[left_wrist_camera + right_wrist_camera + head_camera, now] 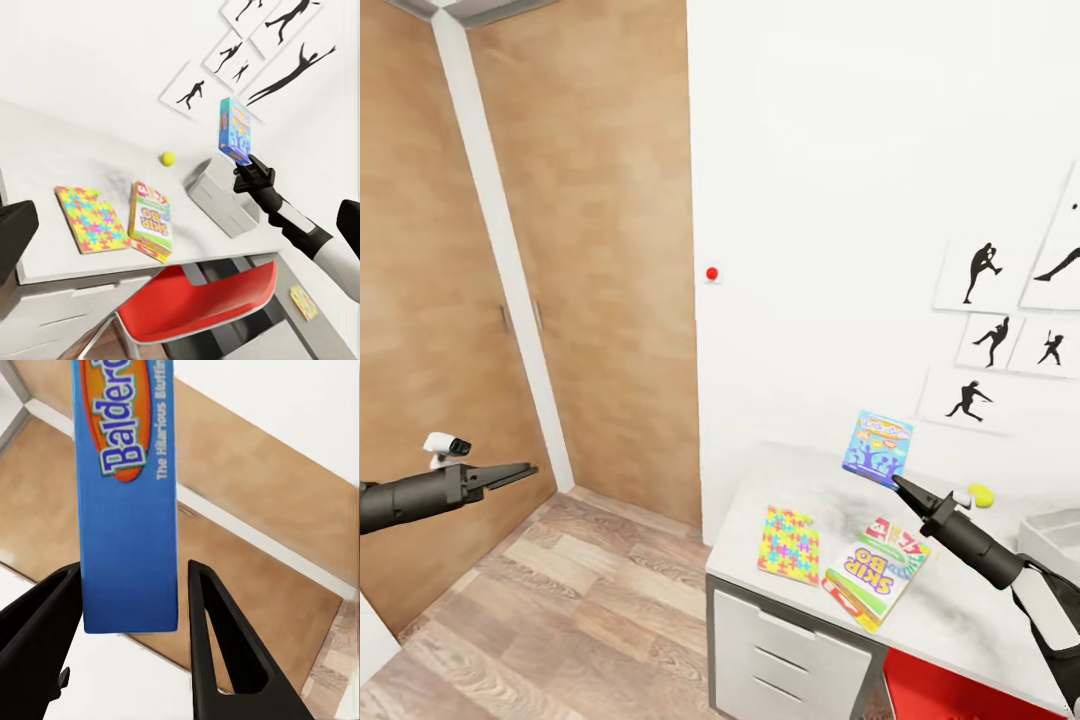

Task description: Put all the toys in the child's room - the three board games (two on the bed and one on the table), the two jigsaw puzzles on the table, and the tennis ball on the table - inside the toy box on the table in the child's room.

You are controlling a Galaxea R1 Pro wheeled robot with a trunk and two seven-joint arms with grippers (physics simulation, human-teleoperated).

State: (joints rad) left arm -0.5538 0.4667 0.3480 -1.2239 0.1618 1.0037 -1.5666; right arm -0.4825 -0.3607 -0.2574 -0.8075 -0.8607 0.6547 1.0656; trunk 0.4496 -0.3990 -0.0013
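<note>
My right gripper (pixel 900 483) is shut on the lower edge of a blue board game (pixel 877 447), holding it upright in the air above the table (pixel 960 620). In the right wrist view the blue box (pixel 127 495) stands between the two fingers. On the desk top lie a jigsaw puzzle (pixel 789 545) and, beside it, a white and green Skip-Bo board game (pixel 877 575). The yellow tennis ball (pixel 981 495) rests near the wall. To the right sits the pale grey toy box (pixel 1055 530). My left gripper (pixel 530 467) hovers open over the floor, far left of the table.
Wood wardrobe doors (pixel 590 250) fill the left wall. A red chair (pixel 195 300) is tucked under the desk beside white drawers (pixel 790 650). A small colourful sheet (pixel 304 301) lies on the floor past the chair. Black silhouette pictures (pixel 980 275) hang above the desk.
</note>
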